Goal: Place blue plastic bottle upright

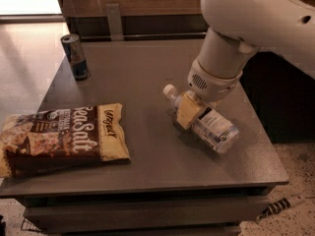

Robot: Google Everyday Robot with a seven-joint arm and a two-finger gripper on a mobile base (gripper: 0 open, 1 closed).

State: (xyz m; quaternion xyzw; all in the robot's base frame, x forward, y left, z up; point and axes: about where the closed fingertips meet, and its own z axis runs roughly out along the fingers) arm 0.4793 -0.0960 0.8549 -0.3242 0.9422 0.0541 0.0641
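As the blue plastic bottle (pixel 217 130) lies flat, the claw (pixel 190 112) seemingly straddles it.

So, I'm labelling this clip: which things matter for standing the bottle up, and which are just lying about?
Job: blue plastic bottle, on its side; gripper, down at its capped end.
Lying about: drink can, upright, far left; snack bag, flat, near left.

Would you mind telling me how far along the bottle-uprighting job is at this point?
Done: the gripper is down at the neck end of the blue plastic bottle. In hand: getting hold of it; whether it is gripped is not visible. Left: the bottle lies on its side on the table, so standing it upright remains.
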